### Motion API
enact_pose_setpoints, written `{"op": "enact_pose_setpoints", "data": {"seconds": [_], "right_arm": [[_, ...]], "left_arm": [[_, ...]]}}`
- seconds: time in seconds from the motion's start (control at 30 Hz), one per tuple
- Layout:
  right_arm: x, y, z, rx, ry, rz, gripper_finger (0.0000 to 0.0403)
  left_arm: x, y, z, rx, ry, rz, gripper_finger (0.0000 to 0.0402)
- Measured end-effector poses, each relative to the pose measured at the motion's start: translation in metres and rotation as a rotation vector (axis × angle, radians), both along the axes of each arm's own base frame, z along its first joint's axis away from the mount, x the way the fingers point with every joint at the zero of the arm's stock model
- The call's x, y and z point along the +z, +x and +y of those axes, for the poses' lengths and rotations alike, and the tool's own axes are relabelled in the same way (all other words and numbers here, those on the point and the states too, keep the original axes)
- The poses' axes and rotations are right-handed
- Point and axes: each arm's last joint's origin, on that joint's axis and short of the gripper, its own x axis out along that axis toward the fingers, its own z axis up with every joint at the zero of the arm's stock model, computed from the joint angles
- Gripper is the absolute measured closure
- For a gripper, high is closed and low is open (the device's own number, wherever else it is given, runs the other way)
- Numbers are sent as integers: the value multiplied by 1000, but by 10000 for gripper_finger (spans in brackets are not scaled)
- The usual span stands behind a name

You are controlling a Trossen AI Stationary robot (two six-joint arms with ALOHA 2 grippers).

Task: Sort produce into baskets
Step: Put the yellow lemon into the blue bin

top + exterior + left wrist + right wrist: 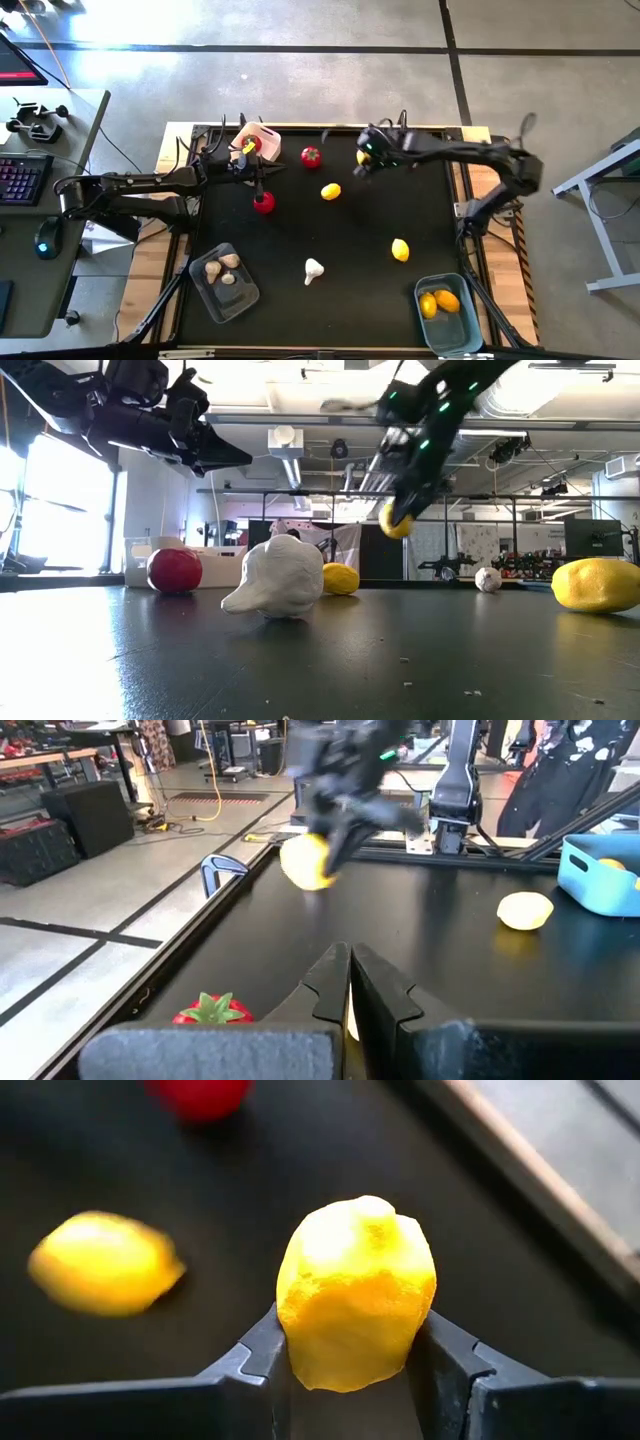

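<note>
From above, you see a black table top [330,260] set on a grey concrete floor [300,80] crossed by dark lines, with a desk carrying a keyboard [18,178] off to the left. Your right gripper [362,160] hangs over the far edge of the table clamped on a lemon [361,156], while your left gripper [262,180] sits near the far-left corner just above a tomato [264,203], beside the white basket [262,140]. The clear basket [225,282] at the near left holds garlic bulbs, the blue basket [448,312] at the near right holds two lemons, and loose on the mat lie another tomato [311,156], two lemons [330,191] [400,249] and two garlic bulbs [313,269]. From table height, the mat looks dusty and speckled, a garlic bulb [273,582] stands closest, and the held lemon [396,520] hangs clear above the surface against a room of ceiling ducts [285,445], a bright window and cluttered benches. Your left wrist camera shows its own fingers [345,985] pressed together on nothing, with a tomato [212,1010] just beside them and the table edge meeting taped floor. Your right wrist camera shows the lemon [355,1290] squeezed between both fingers [450,1360] over the black mat, another lemon [103,1262] lying beyond.
</note>
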Motion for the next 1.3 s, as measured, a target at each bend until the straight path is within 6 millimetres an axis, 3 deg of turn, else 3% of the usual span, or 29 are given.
{"op": "enact_pose_setpoints", "data": {"seconds": [0.23, 0.4, 0.93, 1.13, 1.3], "right_arm": [[27, -44, 70, 9, 225, -23, 276], [40, -63, 114, 21, 330, 5, 276], [45, -112, 246, -156, 780, 180, 264], [47, -143, 293, -325, 883, 203, 264], [45, -173, 320, -448, 904, 225, 264]], "left_arm": [[0, 0, 0, 1, 0, -1, 401], [0, 0, 0, 0, 5, 0, 401], [0, 0, 0, 0, 0, 0, 401], [0, 0, 0, 1, -4, 0, 401], [0, 0, -1, -4, -13, 2, 401]]}}
